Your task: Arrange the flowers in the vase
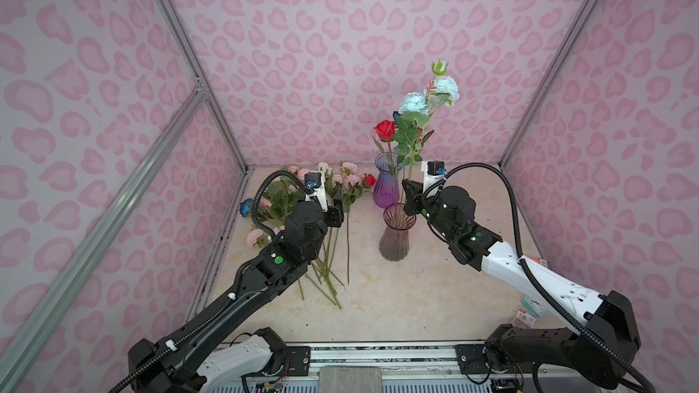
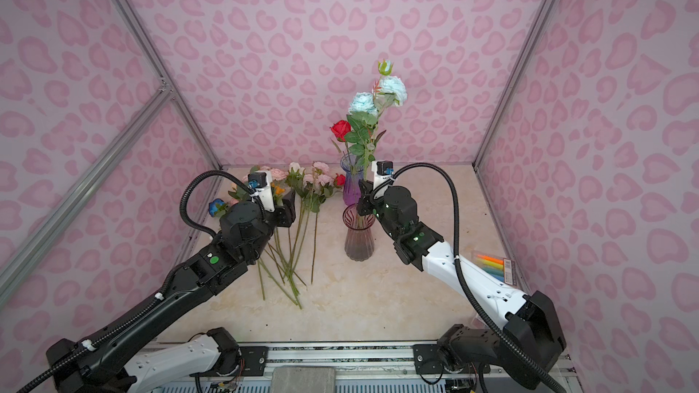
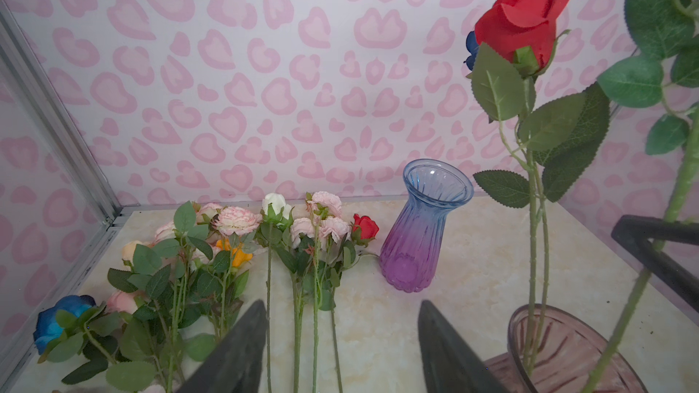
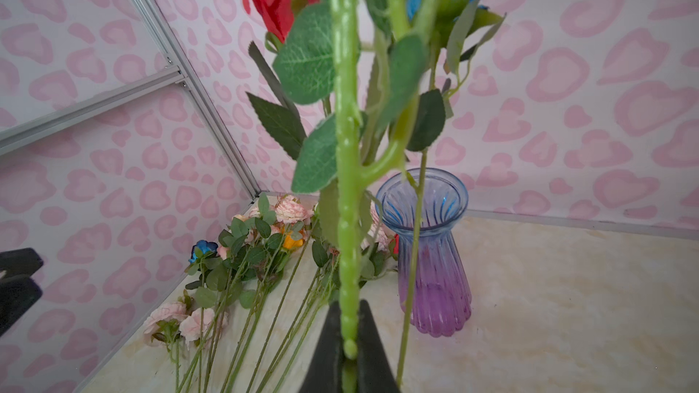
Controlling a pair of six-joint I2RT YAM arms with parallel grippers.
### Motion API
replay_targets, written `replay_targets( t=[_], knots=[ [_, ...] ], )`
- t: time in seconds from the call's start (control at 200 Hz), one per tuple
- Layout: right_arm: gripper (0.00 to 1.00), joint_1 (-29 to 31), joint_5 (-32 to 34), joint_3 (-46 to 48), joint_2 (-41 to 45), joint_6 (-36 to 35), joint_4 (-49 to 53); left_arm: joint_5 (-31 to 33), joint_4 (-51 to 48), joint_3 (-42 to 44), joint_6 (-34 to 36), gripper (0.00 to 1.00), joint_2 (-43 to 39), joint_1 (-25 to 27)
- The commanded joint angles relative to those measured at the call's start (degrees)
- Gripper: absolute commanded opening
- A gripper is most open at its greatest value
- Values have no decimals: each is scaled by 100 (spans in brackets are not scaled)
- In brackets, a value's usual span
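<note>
In a top view the right claw [image 1: 409,192] holds a pale-blue spray [image 1: 416,104] over the pink vase [image 1: 394,240]. The loose flowers [image 1: 333,187] lie at ten o'clock of it.
Left wrist: the left claw [image 3: 340,310] is spread and empty.
Right wrist: the claw is clenched on the bare lower stem [image 4: 348,221], which is light, stiff and probably slippery.

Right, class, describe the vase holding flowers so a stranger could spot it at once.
On the marble table stand two glass vases. Take the nearer one, the pink vase, by the right gripper. Unlike the empty blue-purple vase behind it, it holds a red rose.
</note>
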State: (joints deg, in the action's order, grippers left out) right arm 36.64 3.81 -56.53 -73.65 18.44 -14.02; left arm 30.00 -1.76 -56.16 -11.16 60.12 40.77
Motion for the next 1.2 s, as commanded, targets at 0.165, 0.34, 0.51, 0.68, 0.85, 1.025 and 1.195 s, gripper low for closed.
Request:
replay_targets(
  t=[0.165,0.34,0.51,0.68,0.85,1.025,1.195],
  knots=[
    [12,24,94,303,43,183,-329,8,3,-78,-93,64,78,-16],
    [13,21,139,341,69,301,-48,-2,-12,-88,-107,64,131,-17],
    [17,27,197,457,140,310,-92,-3,-20,-98,-115,64,175,-20],
    [18,27,235,511,197,362,-48,6,-37,-105,-126,64,216,-23],
    [18,26,144,597,367,415,-26,15,-47,-114,-125,64,246,-40],
    [18,23,137,633,537,432,58,22,-44,-123,-125,64,272,-57],
    [20,36,88,633,716,449,148,32,-59,-123,-156,64,350,-86]
  ],
)
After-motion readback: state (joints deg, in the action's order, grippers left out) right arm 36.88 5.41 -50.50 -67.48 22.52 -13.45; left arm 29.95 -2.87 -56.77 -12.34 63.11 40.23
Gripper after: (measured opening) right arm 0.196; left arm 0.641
